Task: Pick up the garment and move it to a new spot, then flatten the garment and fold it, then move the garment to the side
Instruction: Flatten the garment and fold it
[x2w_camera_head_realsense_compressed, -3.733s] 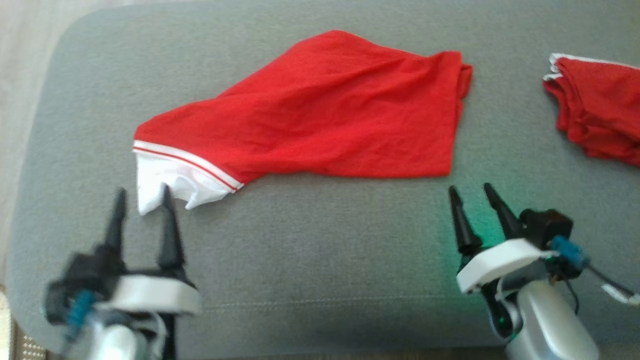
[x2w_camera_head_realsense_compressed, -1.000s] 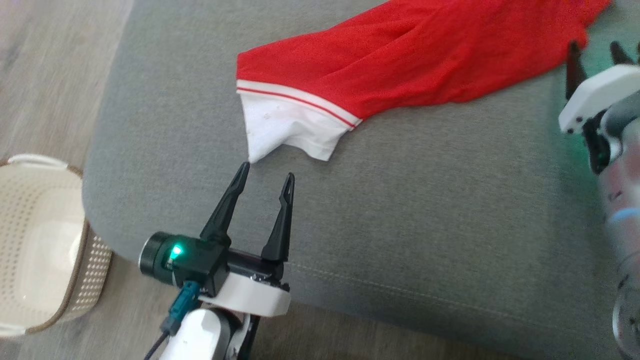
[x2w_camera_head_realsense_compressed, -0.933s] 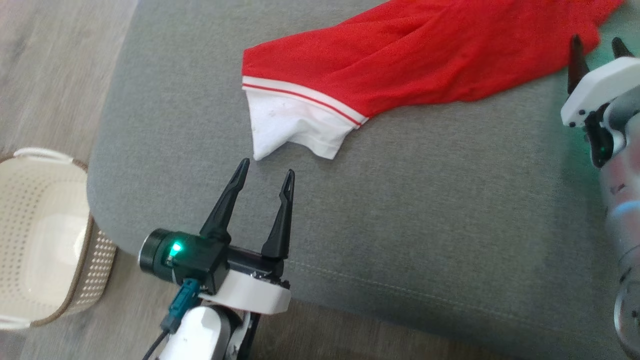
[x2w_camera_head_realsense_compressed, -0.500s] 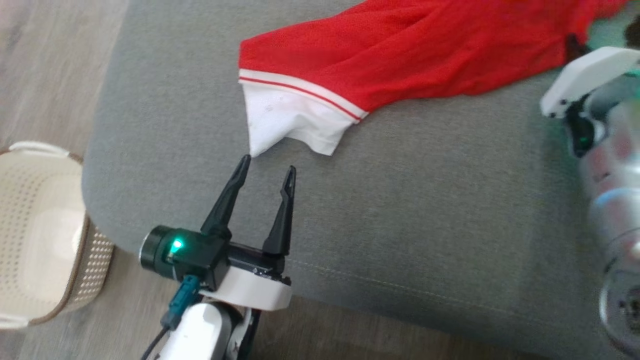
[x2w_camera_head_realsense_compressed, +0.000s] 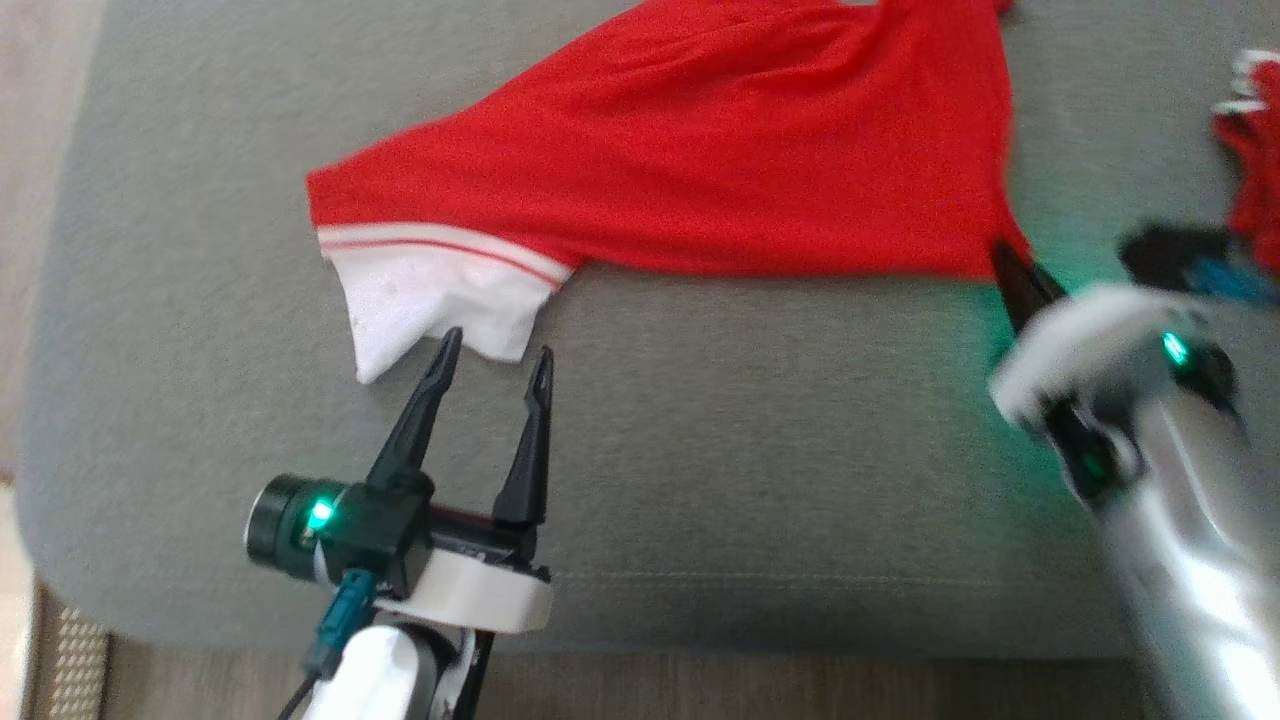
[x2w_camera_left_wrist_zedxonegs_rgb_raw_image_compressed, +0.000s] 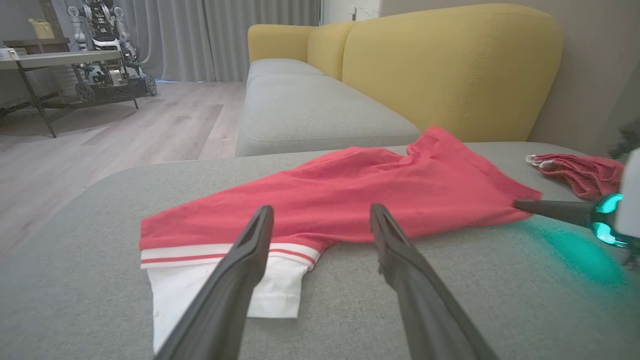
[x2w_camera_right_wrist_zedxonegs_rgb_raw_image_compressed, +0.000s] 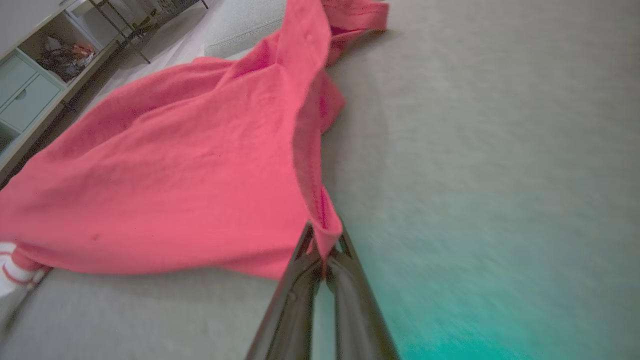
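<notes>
a: where is the garment in your head view?
b: the red garment (x2w_camera_head_realsense_compressed: 700, 170) lies spread across the upper middle of the frame on the grey sofa seat (x2w_camera_head_realsense_compressed: 750, 460). its white end (x2w_camera_head_realsense_compressed: 420, 310), set off by a red-striped band, sits at the left and points toward the lower left.
a: and my right tool?
b: your right tool (x2w_camera_head_realsense_compressed: 1003, 255) is at the right of the frame, blurred, its fingers together and clamped on the garment's lower right corner. in your right wrist view the red cloth is pinched between the two dark tips at the bottom middle, and its edge rises from there as a ridge toward the top of the frame.
a: the left one?
b: your left tool (x2w_camera_head_realsense_compressed: 497, 345) is at the lower left, fingers apart, with nothing between them. its tips reach the lower edge of the white end; whether one touches the cloth you cannot tell. in your left wrist view the two fingers rise in front of the striped band.
a: what else is around?
b: a second red bundle (x2w_camera_head_realsense_compressed: 1250, 150) with white trim lies at the right edge, apart from the garment. a yellow backrest (x2w_camera_left_wrist_zedxonegs_rgb_raw_image_compressed: 450, 65) fills the top of your left wrist view, with wood floor (x2w_camera_left_wrist_zedxonegs_rgb_raw_image_compressed: 125, 125) at its upper left.
</notes>
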